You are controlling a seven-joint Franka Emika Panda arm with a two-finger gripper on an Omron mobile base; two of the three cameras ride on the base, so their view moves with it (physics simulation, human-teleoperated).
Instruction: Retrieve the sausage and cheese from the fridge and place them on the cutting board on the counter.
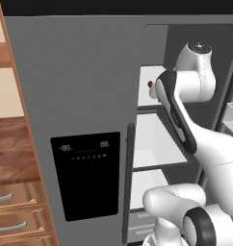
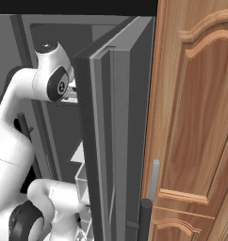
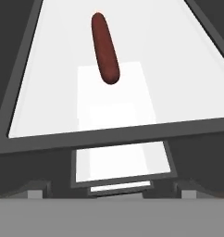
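Hand view, sausage on white fridge shelf

The fridge stands with its right door swung out, leaving a gap the arm reaches through. On the top white shelf the sausage lies toward 12 o'clock with bare shelf on both sides; a dark front rail crosses just below centre.
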